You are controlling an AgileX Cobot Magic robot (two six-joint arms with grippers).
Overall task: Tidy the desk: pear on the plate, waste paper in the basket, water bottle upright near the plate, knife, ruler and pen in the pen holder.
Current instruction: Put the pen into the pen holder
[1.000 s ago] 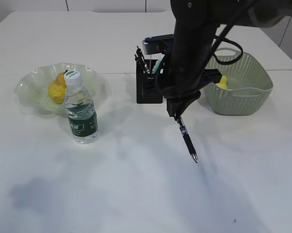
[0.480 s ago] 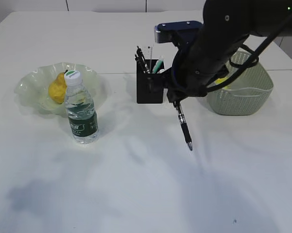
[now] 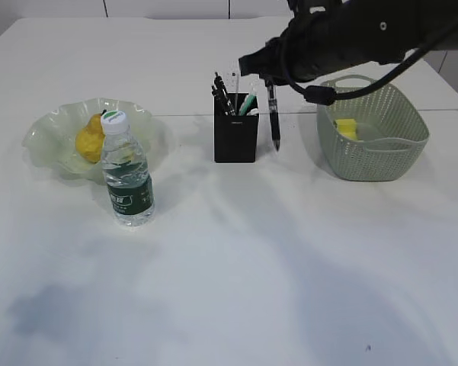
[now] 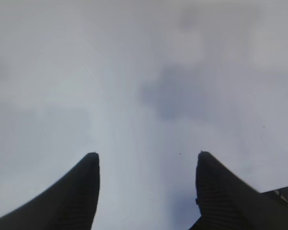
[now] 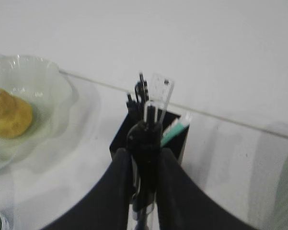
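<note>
One slim black pen (image 3: 273,114) hangs clamped in our right gripper (image 5: 144,160), beside the matte black square pen holder (image 3: 235,139); we should centre it above before lowering.

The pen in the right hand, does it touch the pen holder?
Apart. In the exterior view the pen hangs upright beside the pen holder, with white desk visible between them.

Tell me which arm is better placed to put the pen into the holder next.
Right. The right gripper is shut on the pen, which hangs upright just right of the holder. The left gripper is open over bare desk, holding nothing.
</note>
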